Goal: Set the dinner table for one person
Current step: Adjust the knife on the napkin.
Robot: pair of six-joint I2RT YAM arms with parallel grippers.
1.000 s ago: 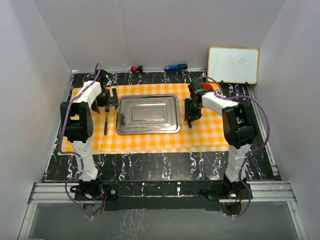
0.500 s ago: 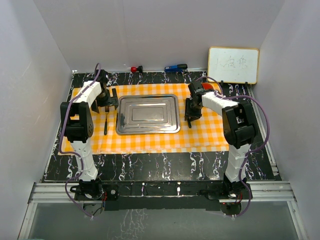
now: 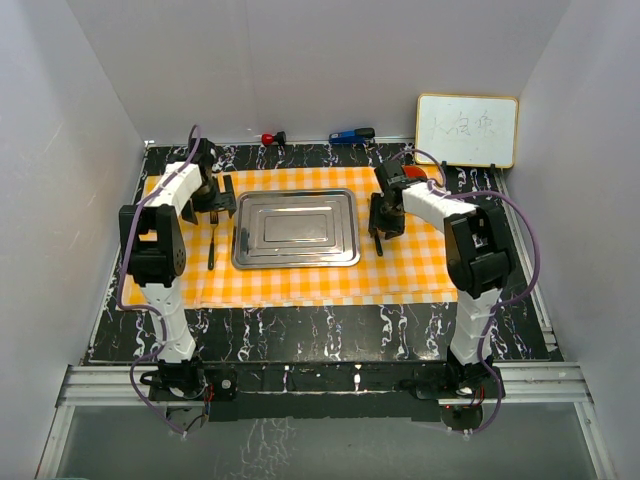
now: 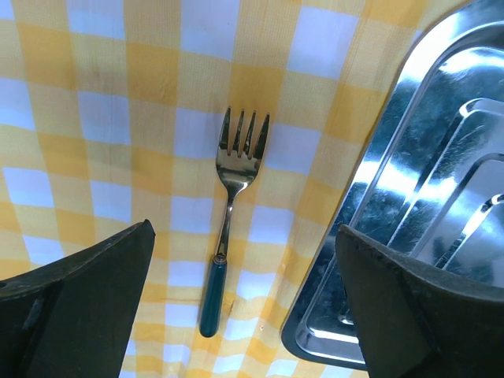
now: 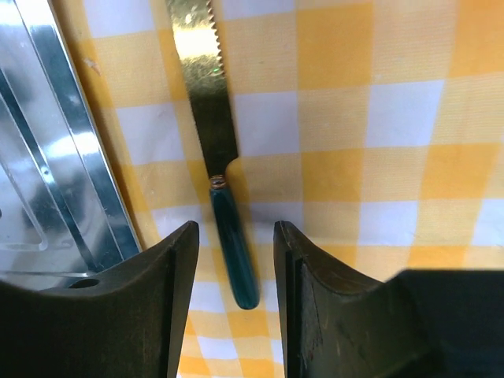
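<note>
Wrist views: fork [image 4: 229, 220] below wide-open left fingers [image 4: 71, 307]; knife [image 5: 214, 150] between parted right fingers [image 5: 169, 307], loose.

Plain pale walls close the space in on three sides: a back wall [image 3: 320, 60], a left wall [image 3: 60, 150] and a right wall [image 3: 590, 150], all bare and matte. A small wood-framed whiteboard [image 3: 467, 130] with faint scribbles leans in the far right corner. A silver metal rail [image 3: 320, 378] runs along the near side, above a glossy grey panel [image 3: 300, 440]. The light is soft and even.
</note>
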